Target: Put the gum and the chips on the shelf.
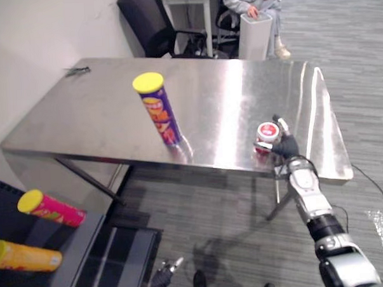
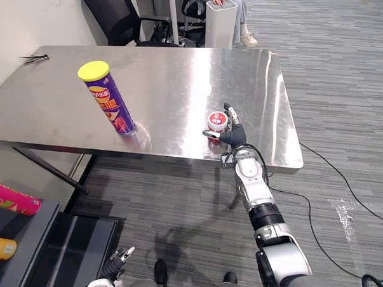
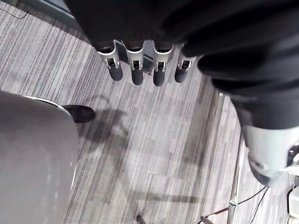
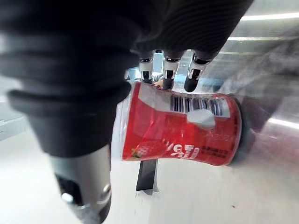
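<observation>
Progress: 0 of 2 items shelved, as far as the pictures show; both are on the steel table [image 1: 227, 85].

Item 1, gum [image 1: 267, 133]: a short red tub with a white lid, barcode label and strawberry picture on its side. It stands upright near the table's front edge, on the robot's right.

Item 2, chips [image 1: 158, 110]: a tall purple tube with a yellow lid, upright and untouched, well apart from the gum.

Right hand [image 1: 286, 146]: at the gum, fingers [image 4: 168, 77] straight along one side of the tub and thumb spread on the other, not yet clamped. Whether it touches cannot be told.

Left hand [image 3: 137, 70]: low over the floor, fingers relaxed, holding nothing.

Shelf [image 1: 78, 250]: lower left, with 1 pink tube [image 1: 51, 209] and 1 orange tube [image 1: 25, 255] standing on it.

Remaining, by estimate: grasp, carry and place both items.
</observation>
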You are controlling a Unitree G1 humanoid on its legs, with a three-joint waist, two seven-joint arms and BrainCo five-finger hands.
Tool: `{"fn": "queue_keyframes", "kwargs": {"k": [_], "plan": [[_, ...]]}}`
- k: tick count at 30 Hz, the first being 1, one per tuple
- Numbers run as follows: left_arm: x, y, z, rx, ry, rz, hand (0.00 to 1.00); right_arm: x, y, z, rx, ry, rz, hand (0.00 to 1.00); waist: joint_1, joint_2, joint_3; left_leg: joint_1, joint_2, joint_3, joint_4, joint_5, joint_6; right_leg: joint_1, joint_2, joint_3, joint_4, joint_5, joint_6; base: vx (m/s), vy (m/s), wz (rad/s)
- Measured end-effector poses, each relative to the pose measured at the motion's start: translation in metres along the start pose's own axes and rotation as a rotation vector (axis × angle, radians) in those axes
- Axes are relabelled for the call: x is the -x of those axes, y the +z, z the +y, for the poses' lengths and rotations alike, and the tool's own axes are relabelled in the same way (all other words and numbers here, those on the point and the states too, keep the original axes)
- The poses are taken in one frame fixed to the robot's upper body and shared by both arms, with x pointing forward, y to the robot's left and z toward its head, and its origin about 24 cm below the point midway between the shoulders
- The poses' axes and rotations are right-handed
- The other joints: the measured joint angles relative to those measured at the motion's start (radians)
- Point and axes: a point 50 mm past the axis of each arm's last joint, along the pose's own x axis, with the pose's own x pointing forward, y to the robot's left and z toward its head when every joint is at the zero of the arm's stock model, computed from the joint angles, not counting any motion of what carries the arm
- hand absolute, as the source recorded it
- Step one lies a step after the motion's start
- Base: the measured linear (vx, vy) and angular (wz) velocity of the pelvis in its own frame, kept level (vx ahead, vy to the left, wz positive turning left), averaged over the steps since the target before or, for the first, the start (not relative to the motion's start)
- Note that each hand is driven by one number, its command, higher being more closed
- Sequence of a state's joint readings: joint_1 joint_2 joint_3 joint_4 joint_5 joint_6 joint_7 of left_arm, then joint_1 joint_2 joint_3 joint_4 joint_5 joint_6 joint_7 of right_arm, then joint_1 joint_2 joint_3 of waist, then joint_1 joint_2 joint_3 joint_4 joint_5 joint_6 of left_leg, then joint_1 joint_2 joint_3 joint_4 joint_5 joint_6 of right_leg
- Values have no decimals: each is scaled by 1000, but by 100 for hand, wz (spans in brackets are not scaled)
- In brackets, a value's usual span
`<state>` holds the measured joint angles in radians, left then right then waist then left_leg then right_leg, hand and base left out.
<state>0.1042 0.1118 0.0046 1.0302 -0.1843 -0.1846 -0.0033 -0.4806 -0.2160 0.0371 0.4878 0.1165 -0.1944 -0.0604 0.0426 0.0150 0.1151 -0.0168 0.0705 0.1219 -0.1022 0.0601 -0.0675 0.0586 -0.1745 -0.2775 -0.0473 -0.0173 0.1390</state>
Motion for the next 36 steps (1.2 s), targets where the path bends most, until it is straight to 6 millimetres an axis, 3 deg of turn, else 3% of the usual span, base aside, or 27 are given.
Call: {"fn": "queue_keyframes", "kwargs": {"k": [1, 12, 17, 27, 33, 36], "plan": [[0, 0, 0, 0, 0, -1, 0, -1, 1, 0, -3, -1, -2, 100, 0, 0, 2, 0, 0, 0, 0, 0, 0, 0, 0, 0, 0, 0, 0, 0, 0, 0], [-1, 5, -1, 8, -3, -21, 0, -10, 14, 4, -11, -6, -37, 100, 15, 1, 24, -1, 0, 1, 1, -1, -1, 1, 0, -1, -4, 0, 0, 0, 0, 0], [-1, 6, -1, 9, -2, -21, 0, -10, 13, 16, -35, 17, -34, 100, 15, 0, 27, -1, 0, 1, 0, -1, -1, 1, 0, -1, -4, 0, 0, 0, 0, 0], [-2, 7, -1, 8, -2, -24, 0, -10, 15, 18, -31, 44, -41, 100, 14, -3, 28, 0, 1, 6, 0, -2, -2, 2, 0, 1, -6, 0, 0, 0, 0, 0], [-2, 9, 2, 27, 11, -29, 0, 8, 43, 8, -19, 52, -193, 100, 9, -12, 32, 1, 2, 8, 5, -3, -3, 4, 0, 4, -8, 1, 1, 0, 0, 0], [0, 6, 5, 35, 24, -20, 0, 23, 60, -6, 2, 40, -285, 100, -10, -16, 31, 4, 3, 8, 6, -3, -3, 6, 0, 5, -7, 1, 2, 0, 0, 0]]}}
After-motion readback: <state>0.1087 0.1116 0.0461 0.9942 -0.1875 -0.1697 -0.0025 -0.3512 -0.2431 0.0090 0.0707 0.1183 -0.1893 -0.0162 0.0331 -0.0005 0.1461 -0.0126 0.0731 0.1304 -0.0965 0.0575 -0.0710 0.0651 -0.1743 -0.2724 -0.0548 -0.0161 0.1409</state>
